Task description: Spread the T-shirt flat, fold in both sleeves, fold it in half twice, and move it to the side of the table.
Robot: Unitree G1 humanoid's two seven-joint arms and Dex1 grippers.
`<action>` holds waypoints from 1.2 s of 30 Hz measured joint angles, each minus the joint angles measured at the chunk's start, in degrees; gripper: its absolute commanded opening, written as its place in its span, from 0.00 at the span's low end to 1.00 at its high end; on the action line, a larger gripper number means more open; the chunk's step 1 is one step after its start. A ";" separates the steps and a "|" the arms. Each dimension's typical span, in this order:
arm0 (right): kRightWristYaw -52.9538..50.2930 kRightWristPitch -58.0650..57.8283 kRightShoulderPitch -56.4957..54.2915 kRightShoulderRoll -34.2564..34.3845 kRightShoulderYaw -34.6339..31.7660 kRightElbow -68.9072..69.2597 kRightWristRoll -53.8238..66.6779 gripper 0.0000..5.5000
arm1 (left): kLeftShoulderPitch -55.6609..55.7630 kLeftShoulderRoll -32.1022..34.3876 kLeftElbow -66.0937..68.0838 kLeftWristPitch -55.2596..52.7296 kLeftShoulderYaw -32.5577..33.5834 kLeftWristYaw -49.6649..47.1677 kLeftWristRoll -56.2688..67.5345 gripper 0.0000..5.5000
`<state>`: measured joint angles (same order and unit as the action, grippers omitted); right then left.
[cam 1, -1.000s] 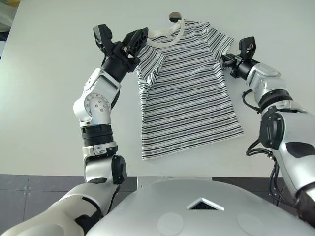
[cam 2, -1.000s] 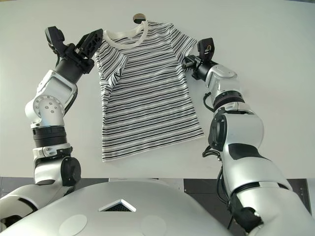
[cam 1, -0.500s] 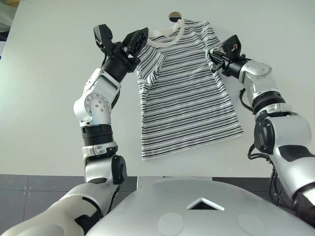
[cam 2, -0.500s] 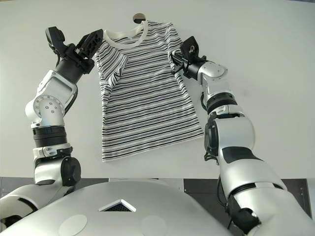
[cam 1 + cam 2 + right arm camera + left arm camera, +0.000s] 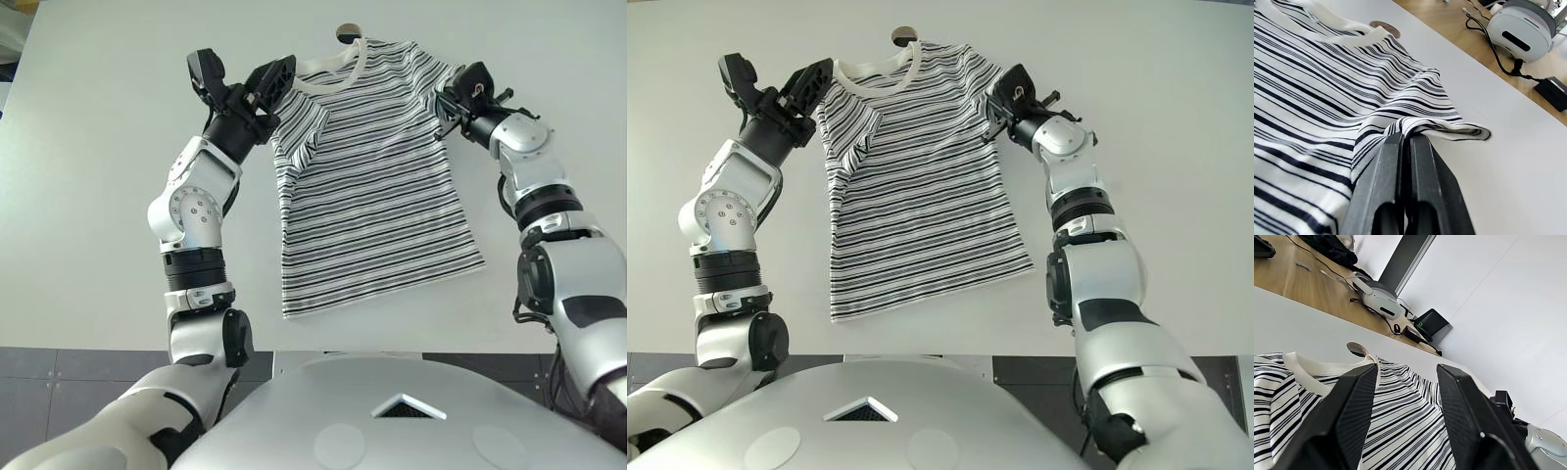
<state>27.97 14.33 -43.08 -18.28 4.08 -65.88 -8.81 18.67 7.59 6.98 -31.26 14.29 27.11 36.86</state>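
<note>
The right end effector (image 5: 993,116) touches a sleeve of the T-shirt (image 5: 911,186).

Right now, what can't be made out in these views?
Top of left sleeve: eye views, behind open left jaws.
How much right sleeve the shut right jaws pinch: right wrist view, jaws cover it.
The disc: partly under the shirt, too small to identify.
The hem: cut off in both wrist views.
</note>
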 measured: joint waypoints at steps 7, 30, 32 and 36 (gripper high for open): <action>0.85 0.05 0.29 -1.16 -1.10 2.31 1.23 0.03 | 0.04 0.04 0.11 0.00 0.05 0.00 0.02 0.41; -0.92 2.59 11.78 -0.45 13.04 24.06 -10.94 0.14 | 0.09 0.18 0.12 0.00 0.03 -0.08 0.50 0.41; -1.26 3.05 11.78 -0.27 13.06 23.51 -10.96 0.14 | 0.09 0.18 0.12 0.00 0.03 -0.08 0.50 0.41; 0.33 3.37 11.87 -0.60 13.07 25.27 -10.39 0.14 | 0.09 0.18 0.15 0.00 0.04 -0.08 0.52 0.41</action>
<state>28.30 17.69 -31.20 -18.88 17.15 -40.62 -19.19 18.75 7.77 7.13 -31.27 14.34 27.03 37.37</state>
